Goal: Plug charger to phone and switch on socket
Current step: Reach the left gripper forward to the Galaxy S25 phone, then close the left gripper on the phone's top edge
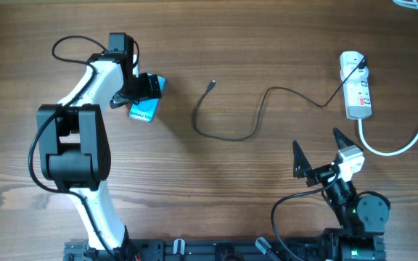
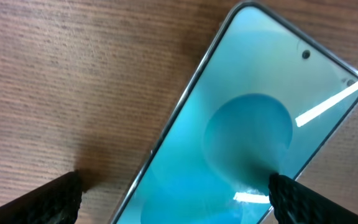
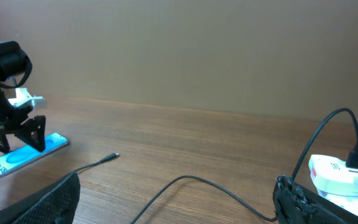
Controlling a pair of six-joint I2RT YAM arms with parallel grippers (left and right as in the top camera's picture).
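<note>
While the right tool (image 1: 316, 151) is being held released and idle nearest the base, the step in hand is being judged as securing the phone (image 2: 247, 112). Beyond that tool the charger (image 1: 227, 136) is lying looped on the table (image 1: 216, 43), its connector (image 1: 212, 85) resting free, well apart from the phone. Farther left, the phone is being straddled flat on the table by the left tool (image 2: 179, 194), jaws spread and nothing clenched yet. The closing is best being made squarely on the long edges, the port end being kept uncovered. Far right, the plug is already sitting in the socket (image 1: 356, 87); its switch is too small to be read.
</note>
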